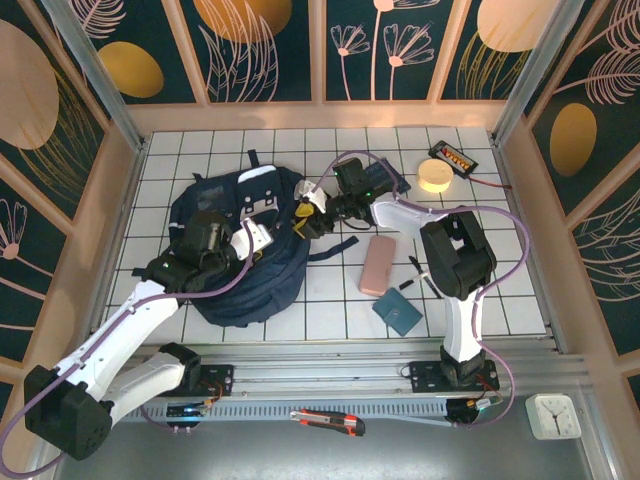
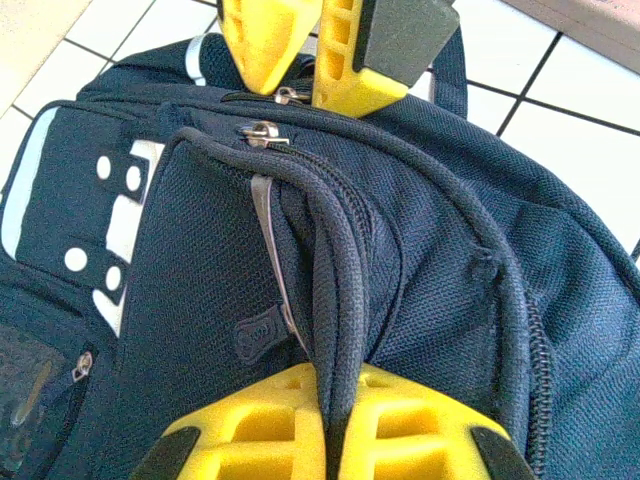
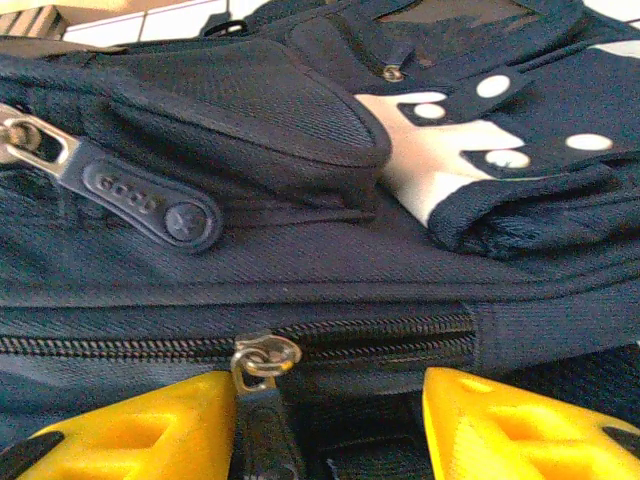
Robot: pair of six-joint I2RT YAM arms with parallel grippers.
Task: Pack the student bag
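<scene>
- Top external view: student bag [image 1: 255,300], navy with white patches, lay on the left half of the tiled desk [image 1: 330,300], about midway between its near and far edges.
- Left claw [image 2: 335,415]: yellow fingers were clamped narrow on a piped seam fold of the student bag, seen from the left wrist.
- Right claw [image 3: 330,430]: jaws stood partly apart at the side of the bag that faced the middle of the desk. A metal zipper pull [image 3: 262,362] sat between the two yellow fingers, and no firm grip on it could be made out.
- Rubber pull tab [image 3: 150,205]: lay flat against the fabric on a second zipper, above the first in the right wrist view.
- Pink case [image 1: 378,263]: flat on the desk near its centre, just right of the bag.
- Teal wallet [image 1: 398,312]: toward the near edge, just beside that case.
- Yellow tape roll [image 1: 433,176] and black device [image 1: 455,157]: side by side near the far right corner.
</scene>
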